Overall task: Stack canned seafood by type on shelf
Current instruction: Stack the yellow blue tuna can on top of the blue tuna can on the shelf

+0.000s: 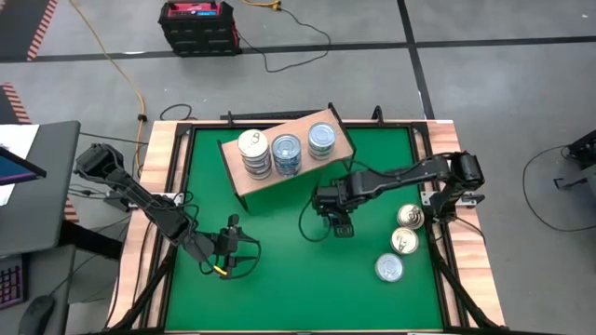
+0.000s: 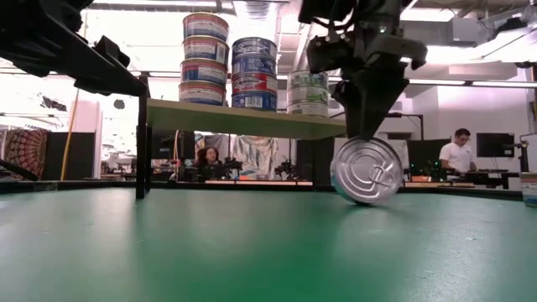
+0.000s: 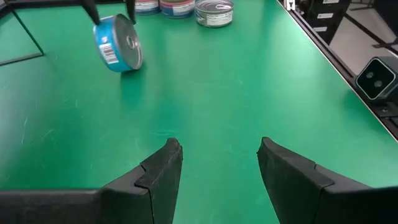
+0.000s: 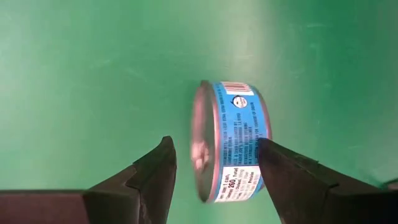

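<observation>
Right gripper (image 4: 214,165): fingers spread wide, straddling the blue-labelled tin (image 4: 230,140); one finger touches the tin's flat end, the other stands off its silver lid. The tin is on edge, resting on the table. A good step would square the tin before closing, then carry it level.

Beyond the gripper: shelf (image 1: 251,181) bearing three stacks.

To its right: three loose tins (image 1: 399,240).

Left gripper (image 3: 217,168): parted, empty, well apart.

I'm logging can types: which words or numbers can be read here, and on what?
"260": on the blue label of the can between the right gripper fingers; the rest is too blurred.
Stacked cans on the shelf: print too small to read.
</observation>
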Available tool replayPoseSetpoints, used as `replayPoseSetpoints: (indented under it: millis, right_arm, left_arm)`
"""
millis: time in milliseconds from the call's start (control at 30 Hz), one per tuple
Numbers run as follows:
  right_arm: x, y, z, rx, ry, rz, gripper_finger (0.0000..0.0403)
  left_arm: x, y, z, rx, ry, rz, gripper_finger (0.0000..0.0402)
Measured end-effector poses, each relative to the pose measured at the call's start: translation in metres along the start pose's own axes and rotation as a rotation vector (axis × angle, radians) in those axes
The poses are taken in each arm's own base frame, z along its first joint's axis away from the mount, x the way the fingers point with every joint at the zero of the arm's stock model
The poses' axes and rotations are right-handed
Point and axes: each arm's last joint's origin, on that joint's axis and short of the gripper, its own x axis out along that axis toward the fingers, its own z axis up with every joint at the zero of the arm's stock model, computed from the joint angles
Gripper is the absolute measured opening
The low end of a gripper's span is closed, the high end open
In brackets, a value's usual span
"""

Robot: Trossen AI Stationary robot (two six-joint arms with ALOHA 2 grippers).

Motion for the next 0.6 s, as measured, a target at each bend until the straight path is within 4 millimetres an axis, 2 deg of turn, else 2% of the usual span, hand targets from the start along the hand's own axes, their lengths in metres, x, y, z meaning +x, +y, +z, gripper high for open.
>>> replayPoseSetpoints:
  millis: [200, 400, 533, 600]
  right_arm:
    - [0.005, 0.001, -0.002, -0.002, 0.020, 0.015, 0.0260]
    - [-0.011, 0.010, -0.002, -0.001, -0.051, -0.034, 0.0260]
    - [-0.018, 0.019, -0.015, 0.061, 0.019, -0.040, 0.0260]
    - [-0.011, 0.023, -0.025, 0.067, 0.089, -0.056, 0.0260]
  left_arm:
    - [0.000, 0.000, 0.000, -0.012, 0.005, -0.015, 0.0201]
    - [0.000, -0.001, 0.000, -0.014, 0.006, -0.021, 0.0201]
    - [0.000, 0.000, 0.002, -0.026, -0.016, 0.005, 0.0201]
    - [0.003, 0.002, 0.003, -0.047, -0.034, 0.035, 0.0201]
